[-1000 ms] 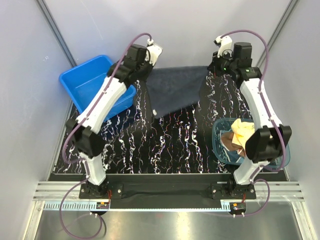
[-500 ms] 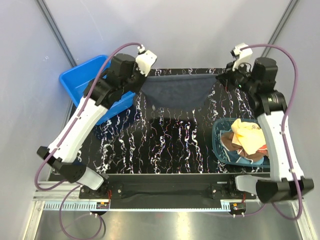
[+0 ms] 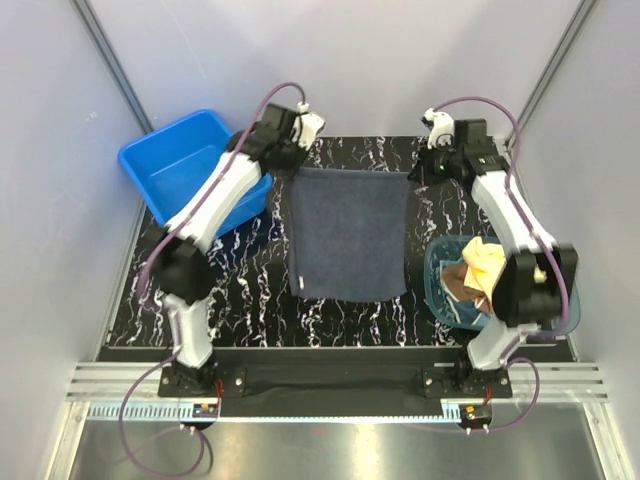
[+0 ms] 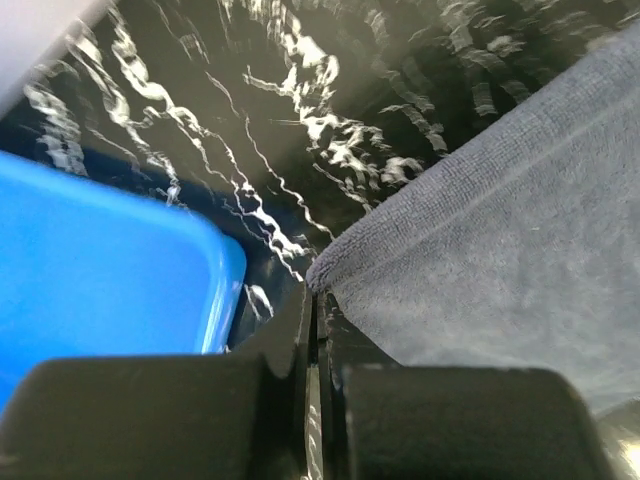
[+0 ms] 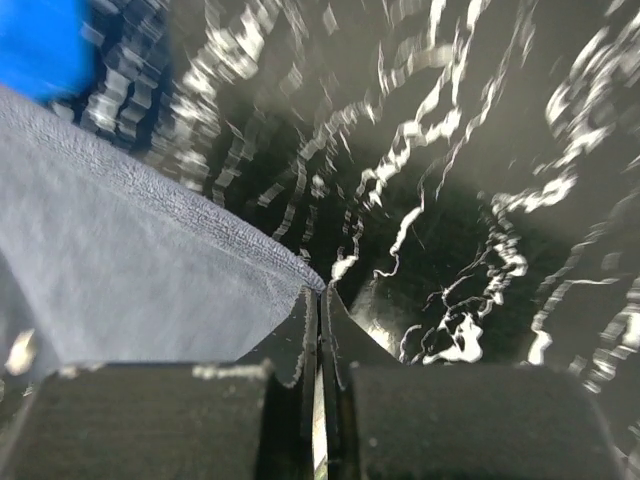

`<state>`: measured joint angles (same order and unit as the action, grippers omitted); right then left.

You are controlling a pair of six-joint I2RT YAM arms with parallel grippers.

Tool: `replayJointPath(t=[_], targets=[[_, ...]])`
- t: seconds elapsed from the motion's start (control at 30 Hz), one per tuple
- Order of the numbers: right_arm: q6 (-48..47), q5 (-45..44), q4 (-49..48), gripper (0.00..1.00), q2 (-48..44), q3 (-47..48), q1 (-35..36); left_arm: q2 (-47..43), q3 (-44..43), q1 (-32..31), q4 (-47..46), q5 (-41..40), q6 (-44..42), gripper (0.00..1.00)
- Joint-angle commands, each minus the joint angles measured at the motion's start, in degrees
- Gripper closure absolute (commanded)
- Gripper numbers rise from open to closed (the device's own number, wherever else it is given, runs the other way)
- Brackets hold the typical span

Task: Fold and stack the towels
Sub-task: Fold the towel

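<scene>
The grey towel at frame centre looks soft and limp, so take it by its corners: left gripper and right gripper each clamp one upper corner.

Navy towel, bunched & lifted a sec ago, now laid out flat.

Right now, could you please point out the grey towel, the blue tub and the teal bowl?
grey towel (image 3: 348, 235): top view, its middle.
blue tub (image 3: 168, 168): top view, bare floor.
teal bowl (image 3: 438, 304): top view, left wall.
</scene>
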<state>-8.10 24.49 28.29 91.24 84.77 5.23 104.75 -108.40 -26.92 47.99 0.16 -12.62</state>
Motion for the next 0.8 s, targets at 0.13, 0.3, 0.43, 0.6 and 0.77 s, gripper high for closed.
replayJointPath(t=[0.13,0.3,0.43,0.6,0.77], targets=[[-2.18,0.82,-0.62,1.00,26.50,18.89,-0.58,26.98,-24.81,3.97,1.67,1.51,-4.77,1.00],[-2.10,-0.23,2.73,0.92,40.04,31.75,-0.66,31.30,-22.66,4.24,-8.07,-5.23,-5.22,0.64],[-0.26,-2.95,4.13,0.61,42.97,37.82,-0.58,30.96,-20.54,4.24,-12.83,-11.84,-4.43,0.35],[5.45,-6.99,4.31,0.48,38.15,37.22,-0.58,25.17,-19.22,3.72,-14.41,-21.32,-1.97,0.26],[12.31,-8.22,6.07,0.45,31.20,31.61,0.56,19.27,-18.61,1.43,-6.45,-25.30,5.47,0.22]])
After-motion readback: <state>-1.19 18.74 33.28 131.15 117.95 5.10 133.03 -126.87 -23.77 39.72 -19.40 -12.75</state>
